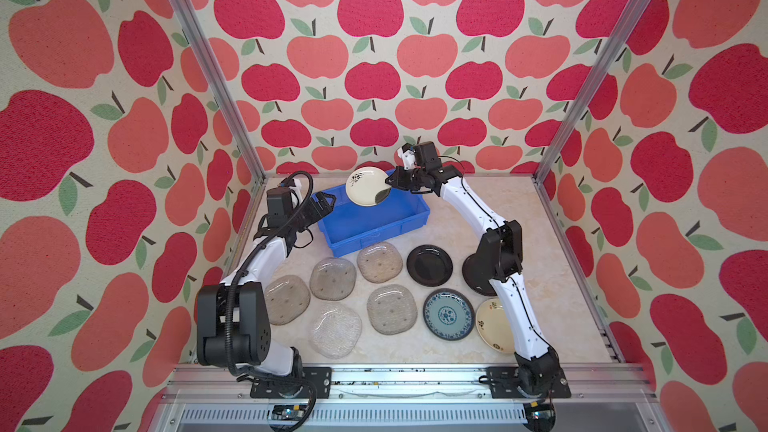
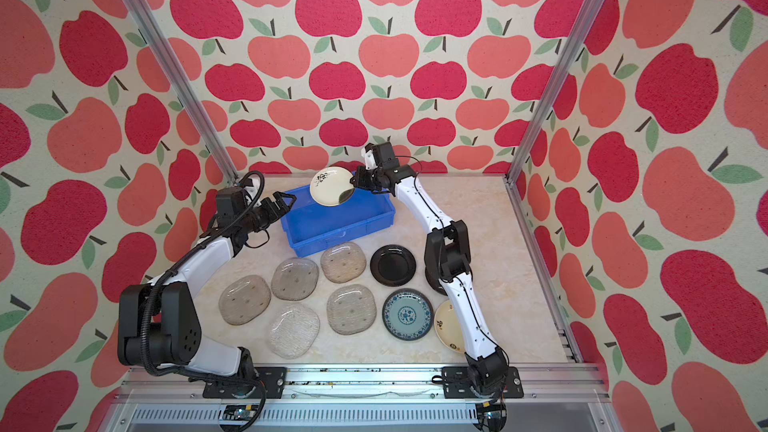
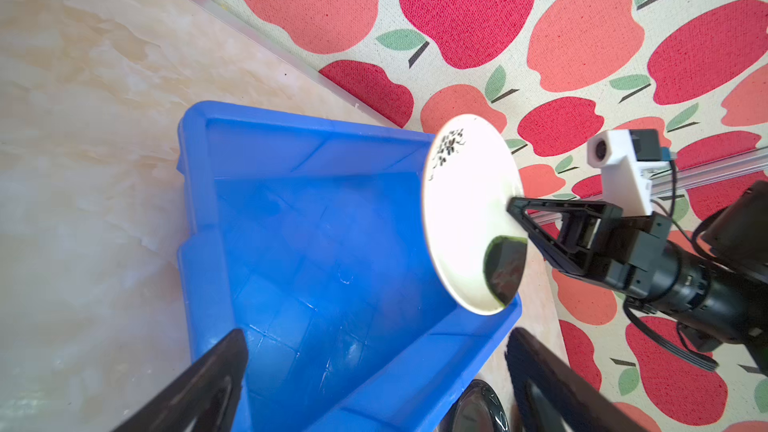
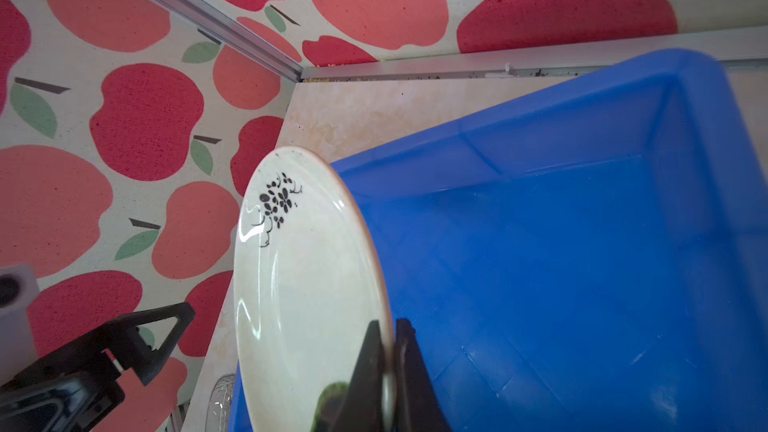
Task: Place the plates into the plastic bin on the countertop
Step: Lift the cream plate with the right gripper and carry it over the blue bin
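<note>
Right hand (image 4: 388, 371) up close: seen shut thin on the rim of cream floral plate (image 4: 307, 284), one finger on each face. Held plate tilted steeply, almost on edge, over far end of plastic bin (image 1: 365, 245); contact with bin rim: couldn't tell. Saw no plate inside bin yet. Left hand (image 1: 325, 206) parked fully spread and empty at bin's left wall. Counted the rest flat on desk (image 1: 540, 243): glass plates (image 1: 332, 278), black plate (image 1: 429, 265), teal plate (image 1: 448, 314), second cream plate (image 1: 488, 326) partly under right arm. Judged glazed ceramic stiff, slick, chippable; expected a single-point rim pinch to let it pivot, so worth lowering close to bin floor before letting go. Reckoned raised lip the only grab point on the flat-lying ones; guessed glass heavier.
</note>
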Controlling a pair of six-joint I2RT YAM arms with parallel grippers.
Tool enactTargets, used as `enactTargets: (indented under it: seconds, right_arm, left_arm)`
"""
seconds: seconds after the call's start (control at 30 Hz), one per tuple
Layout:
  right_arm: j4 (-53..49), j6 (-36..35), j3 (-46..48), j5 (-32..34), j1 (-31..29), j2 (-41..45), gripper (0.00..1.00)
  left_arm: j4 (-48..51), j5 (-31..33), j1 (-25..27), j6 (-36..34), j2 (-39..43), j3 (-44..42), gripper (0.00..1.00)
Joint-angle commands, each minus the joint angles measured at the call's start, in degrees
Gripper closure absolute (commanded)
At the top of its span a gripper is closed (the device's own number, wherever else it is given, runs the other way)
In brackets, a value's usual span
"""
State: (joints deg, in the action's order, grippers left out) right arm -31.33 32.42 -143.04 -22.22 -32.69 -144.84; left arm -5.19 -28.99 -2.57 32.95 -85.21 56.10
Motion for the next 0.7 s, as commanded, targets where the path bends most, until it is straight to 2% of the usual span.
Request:
enactTargets:
  seconds: [0.0,0.17,0.67]
  right_arm:
    - [-3.55,0.05,-5.57,-0.94,-1.11,-3.08,1.0]
    - [-5.27,-0.43,-9.82,-1.65,-2.85,-7.99,1.0]
    - [-2.08,-0.18,-11.33,-1.4,-7.2,-14.41,1.0]
  left_arm:
    - [1.62,0.23,-0.84,-2.17,2.24,-0.79,0.01]
    - [1.33,-0.05,-1.19,-2.41,1.68,-1.95,0.01]
    - [-2.06,-1.27,-1.2,-2.18,-1.01,-4.86,0.01]
